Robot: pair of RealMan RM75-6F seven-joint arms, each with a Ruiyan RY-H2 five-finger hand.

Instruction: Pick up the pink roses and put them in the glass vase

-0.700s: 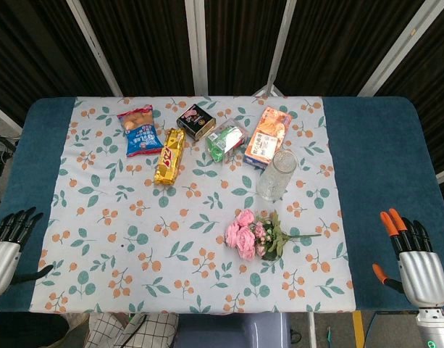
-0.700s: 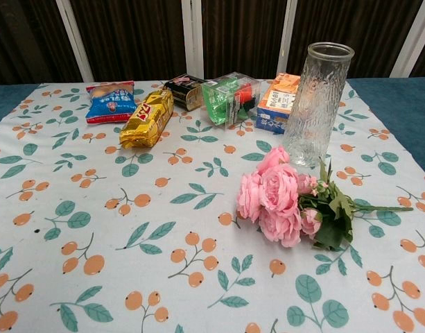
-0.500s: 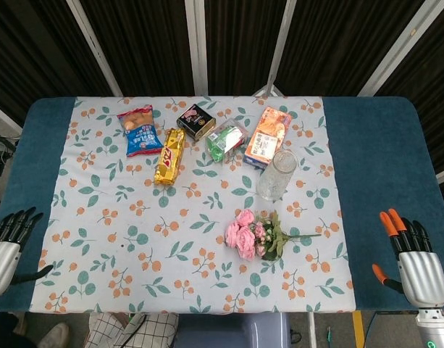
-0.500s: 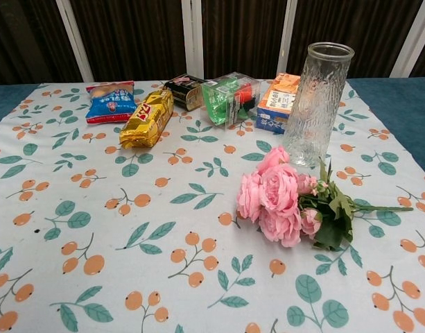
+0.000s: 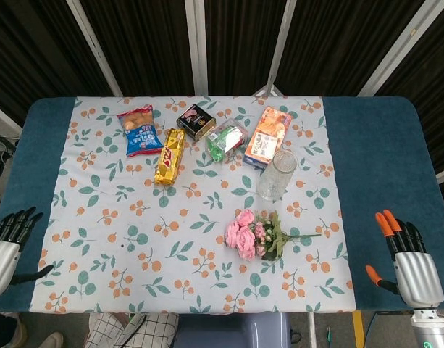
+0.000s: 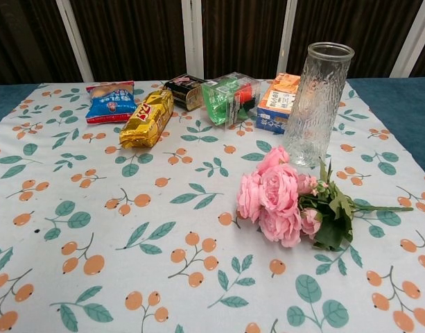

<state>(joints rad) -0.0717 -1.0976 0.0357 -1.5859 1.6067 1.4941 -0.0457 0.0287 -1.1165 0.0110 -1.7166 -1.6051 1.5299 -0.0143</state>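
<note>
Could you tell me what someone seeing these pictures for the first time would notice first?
Probably the pink roses, lying on their side on the floral cloth, blooms toward the left hand's side. Right behind them stands the tall glass vase, upright and empty. Further back runs a row of snack packets, and both hands, left hand and right hand, wait open at the table's near corners.

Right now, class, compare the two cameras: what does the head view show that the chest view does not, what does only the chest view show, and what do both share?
Only the head view shows the left hand and right hand, both open at the near table edge.

Only the chest view shows the glass vase's textured wall and open rim from the side.

Both show the pink roses lying beside the upright glass vase, with snack packets behind.
</note>
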